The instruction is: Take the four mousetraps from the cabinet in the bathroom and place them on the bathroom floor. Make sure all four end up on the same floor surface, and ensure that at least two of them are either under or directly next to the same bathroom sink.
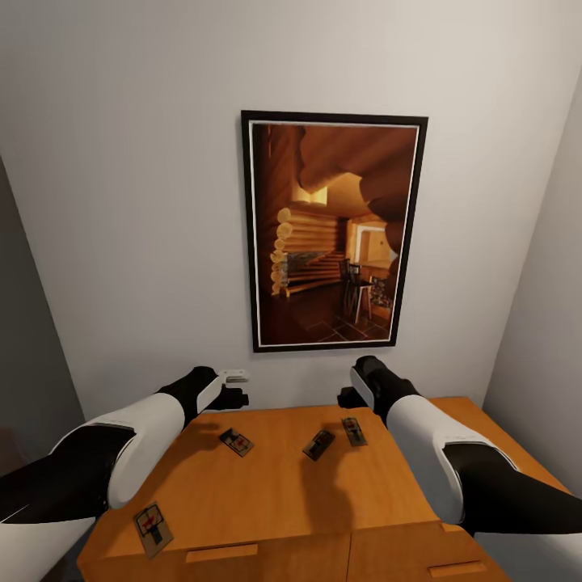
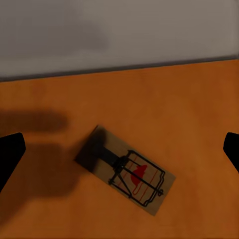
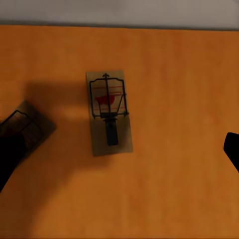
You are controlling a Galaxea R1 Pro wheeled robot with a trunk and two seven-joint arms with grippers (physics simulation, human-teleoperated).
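Observation:
Several mousetraps lie flat on the cabinet (image 1: 267, 493) top: one (image 1: 236, 441) left of centre, one (image 1: 318, 444) in the middle, one (image 1: 353, 431) just right of it, and one (image 1: 152, 528) near the front left corner. My left gripper (image 1: 233, 397) hovers open above the back of the top; its wrist view shows a mousetrap (image 2: 127, 169) below, between the spread fingers (image 2: 10, 154). Over the back right my right gripper (image 1: 349, 397) is open too, with a mousetrap (image 3: 108, 112) between its fingers (image 3: 233, 149) and another mousetrap (image 3: 27, 124) at the edge.
A large framed picture (image 1: 333, 230) hangs on the white wall right behind the cabinet. Drawer handles (image 1: 221, 553) show along the front. The cabinet top continues to the right. Walls close in on both sides.

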